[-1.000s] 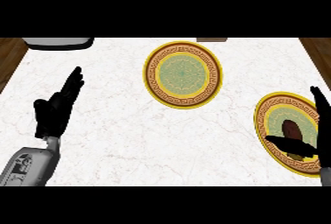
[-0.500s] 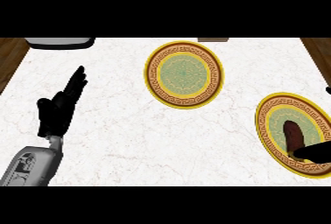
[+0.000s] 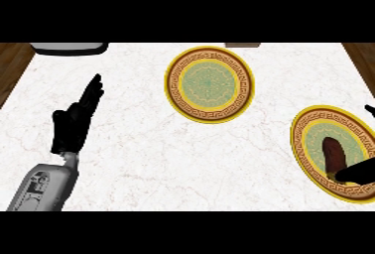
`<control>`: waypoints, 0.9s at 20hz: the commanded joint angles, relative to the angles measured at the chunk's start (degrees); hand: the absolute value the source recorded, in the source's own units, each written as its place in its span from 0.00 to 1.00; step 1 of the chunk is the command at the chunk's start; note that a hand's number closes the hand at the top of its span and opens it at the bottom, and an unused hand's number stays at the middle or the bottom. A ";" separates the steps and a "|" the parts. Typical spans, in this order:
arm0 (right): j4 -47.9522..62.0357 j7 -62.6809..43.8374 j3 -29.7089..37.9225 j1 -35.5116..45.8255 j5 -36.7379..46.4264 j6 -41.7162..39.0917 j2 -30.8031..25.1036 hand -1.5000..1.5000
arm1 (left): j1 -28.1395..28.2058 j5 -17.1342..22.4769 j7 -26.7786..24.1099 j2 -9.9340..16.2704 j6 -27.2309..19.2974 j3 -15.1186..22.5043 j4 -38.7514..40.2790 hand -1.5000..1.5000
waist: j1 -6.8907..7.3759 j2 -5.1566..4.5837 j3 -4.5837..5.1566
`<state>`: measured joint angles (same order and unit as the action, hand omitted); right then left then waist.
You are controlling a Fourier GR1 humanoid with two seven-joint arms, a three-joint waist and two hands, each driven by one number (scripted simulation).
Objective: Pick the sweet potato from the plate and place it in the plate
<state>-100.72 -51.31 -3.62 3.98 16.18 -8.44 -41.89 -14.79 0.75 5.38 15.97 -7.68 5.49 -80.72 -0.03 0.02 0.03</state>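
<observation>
Right robot hand, mostly out of frame so its closure cannot be told, overlaps sweet potato on near plate; a partial grip risks slippage.

The left robot hand shows over the table's left part, well in from the left edge. Its black fingers are straight and held together, pointing up and slightly right toward the far edge, with the thumb set a little apart on the left side. It is open and resting. Its grey forearm runs down from the wrist to the table's near left corner, tilted a little to the left.

The right robot hand shows only in part at the table's right edge: a dark finger or thumb reaches in leftward, and a small dark tip shows higher up at the same edge. Whether its fingers are curled cannot be told.
</observation>
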 commanded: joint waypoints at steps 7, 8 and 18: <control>9.68 2.45 -1.19 1.69 5.54 -6.08 5.75 0.00 | 1.64 -0.79 -2.28 -0.85 2.32 -3.33 0.46 0.50 | 0.10 -0.03 -0.03; 11.63 2.44 -2.66 1.89 6.74 -4.55 7.66 0.00 | -4.10 -0.12 0.60 0.46 4.02 -4.34 3.84 0.50 | -0.04 -0.09 -0.03; 21.66 11.98 3.21 2.33 11.03 -7.40 10.29 0.00 | 3.69 -4.19 1.52 -5.17 2.20 -2.03 -4.98 0.50 | 0.18 0.00 -0.04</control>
<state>-83.47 -42.55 -2.58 5.14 26.24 -14.61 -32.23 -14.20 -2.04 6.58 13.17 -4.61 2.14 -82.33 0.02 0.00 -0.02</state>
